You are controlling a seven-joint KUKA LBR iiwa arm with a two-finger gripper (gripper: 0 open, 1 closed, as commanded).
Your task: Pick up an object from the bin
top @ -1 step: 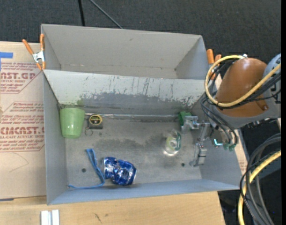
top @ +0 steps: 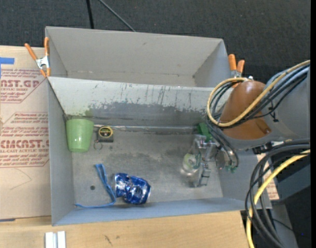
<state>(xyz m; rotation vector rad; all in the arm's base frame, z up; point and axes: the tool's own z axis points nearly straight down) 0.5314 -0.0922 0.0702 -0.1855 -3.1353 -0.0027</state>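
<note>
claw low at right of bin, grip cannot tell | beside pale clear object | blue packet front, print unreadable

Robotics lab, cabled arm, grey metal bin (dark carpet underneath)

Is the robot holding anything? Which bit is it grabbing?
Cannot tell. The gripper is down at the right of the bin, beside a small pale see-through thing, but a grip on it isn't clear.

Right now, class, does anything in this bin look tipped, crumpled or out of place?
The green cup at the left seems to lie on its side; the blue wrapper near the front looks crumpled.
</note>
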